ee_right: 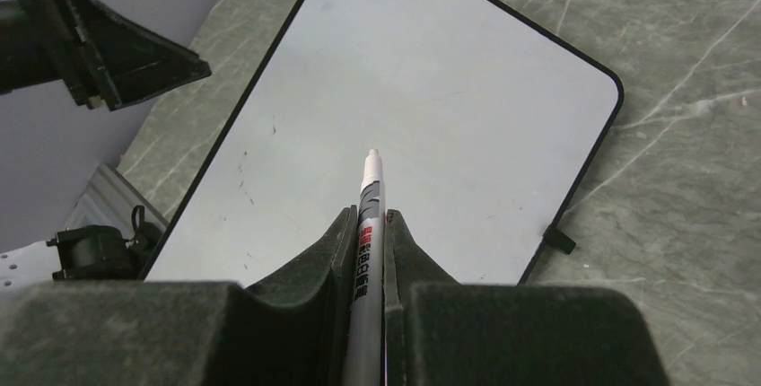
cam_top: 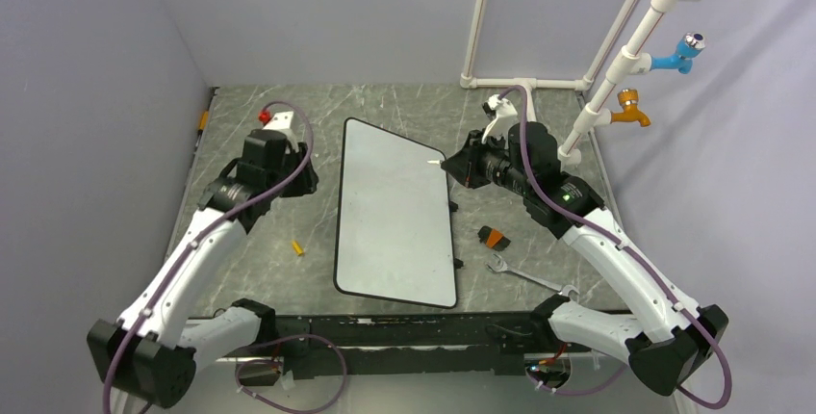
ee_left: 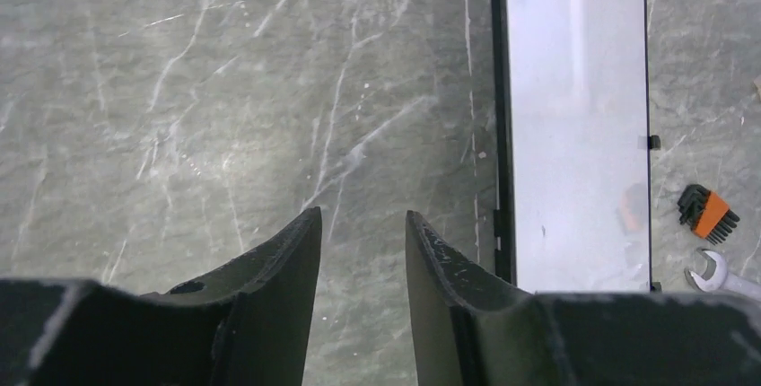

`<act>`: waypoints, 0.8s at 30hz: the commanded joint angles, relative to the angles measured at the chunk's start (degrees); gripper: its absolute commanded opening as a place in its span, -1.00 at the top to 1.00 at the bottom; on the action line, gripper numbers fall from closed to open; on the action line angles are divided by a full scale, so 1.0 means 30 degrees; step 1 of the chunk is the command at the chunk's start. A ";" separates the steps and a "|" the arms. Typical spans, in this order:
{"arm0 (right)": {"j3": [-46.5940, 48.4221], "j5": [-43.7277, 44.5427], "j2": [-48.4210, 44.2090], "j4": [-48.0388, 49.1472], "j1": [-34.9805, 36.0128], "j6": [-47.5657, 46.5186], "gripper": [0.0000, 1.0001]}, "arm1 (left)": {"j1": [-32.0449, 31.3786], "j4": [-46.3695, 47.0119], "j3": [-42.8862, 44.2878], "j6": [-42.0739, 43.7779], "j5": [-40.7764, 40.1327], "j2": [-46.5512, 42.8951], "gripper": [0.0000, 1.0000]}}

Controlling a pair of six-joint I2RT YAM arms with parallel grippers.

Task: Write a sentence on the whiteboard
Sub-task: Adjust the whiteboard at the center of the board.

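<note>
The whiteboard [cam_top: 395, 212] lies flat in the middle of the table, white with a thin black rim. It also shows in the left wrist view [ee_left: 574, 135] and the right wrist view [ee_right: 404, 90]. No orange sentence shows on it; the surface is blank apart from faint specks. My right gripper [cam_top: 460, 166] [ee_right: 368, 214] is shut on a grey-and-white marker [ee_right: 371, 179], whose tip [cam_top: 435, 160] points over the board's far right edge. My left gripper [cam_top: 306, 179] [ee_left: 362, 215] is open and empty above the bare table, left of the board.
A small orange piece [cam_top: 298, 247] lies left of the board. An orange-and-black hex key set [cam_top: 494, 237] [ee_left: 709, 214] and a wrench [cam_top: 524, 277] lie to its right. White pipes with a blue tap [cam_top: 685, 50] and an orange tap [cam_top: 630, 108] stand at the back right.
</note>
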 commanded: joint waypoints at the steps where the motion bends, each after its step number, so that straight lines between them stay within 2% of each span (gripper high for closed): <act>1: 0.0797 0.0295 -0.0410 0.0118 -0.0019 -0.0394 1.00 | 0.0066 0.0304 0.1795 0.1025 0.1788 0.2261 0.15; 8: 0.1128 0.0302 -0.0642 -0.0074 -0.0019 -0.0412 1.00 | 0.0064 0.1922 0.1972 0.1143 0.4011 0.4198 0.13; 14: 0.1042 0.0217 -0.0734 0.0002 -0.0035 -0.0368 1.00 | 0.0079 0.2773 0.1827 0.1230 0.5539 0.4589 0.14; 20: 0.1170 0.0348 -0.0787 -0.0110 -0.0031 -0.0397 1.00 | 0.0072 0.2752 0.1682 0.0991 0.5474 0.4232 0.08; 24: 0.1195 0.0156 -0.0754 0.0023 -0.0021 -0.0288 1.00 | 0.0064 0.2294 0.1958 0.1134 0.4082 0.3455 0.00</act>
